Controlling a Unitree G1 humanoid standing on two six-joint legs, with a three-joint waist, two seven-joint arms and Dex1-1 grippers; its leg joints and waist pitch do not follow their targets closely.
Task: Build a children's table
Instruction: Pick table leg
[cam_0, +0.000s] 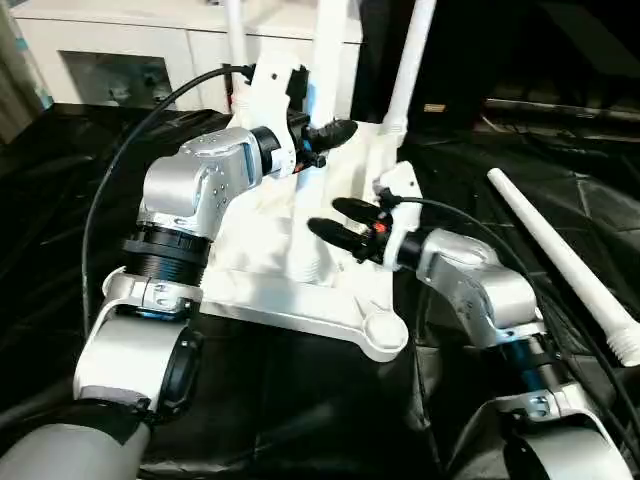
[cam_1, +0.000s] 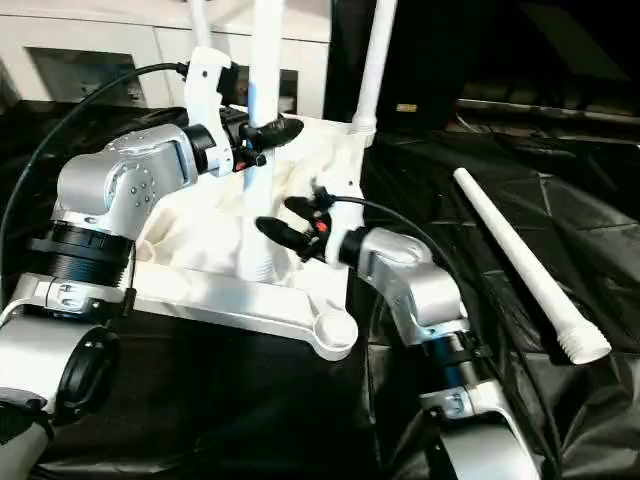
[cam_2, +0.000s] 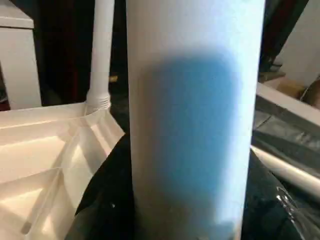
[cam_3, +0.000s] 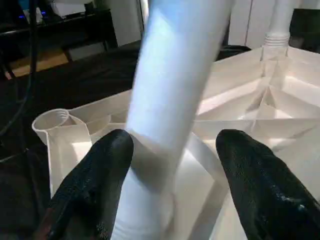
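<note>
Right now the tabletop (cam_0: 300, 300) is lying upside down on the black-covered counter (cam_0: 300, 420), ribs and corner sockets facing up. Two legs are standing up from it, at its far corners, and held over it, not in a socket, is a third leg (cam_1: 262, 150), which both hands are attending. The left hand (cam_0: 325, 135) is clamping that leg above the tabletop, its fingers partly closed around the tube. The right hand (cam_3: 172, 165) is sitting lower, near the threaded end, its fingers spread to either side of the leg with a visible gap, so it is gripping nothing. A fourth leg (cam_0: 565, 265) is lying loose on the counter, well to the right of the tabletop.

These look like light, stiff, hollow plastic tubes, smooth enough to slip when twisted; holding low, near the threaded end, should be giving the best control. Beyond the tabletop, a white cabinet (cam_0: 120, 55) with glass doors is standing against the room's dark background.
</note>
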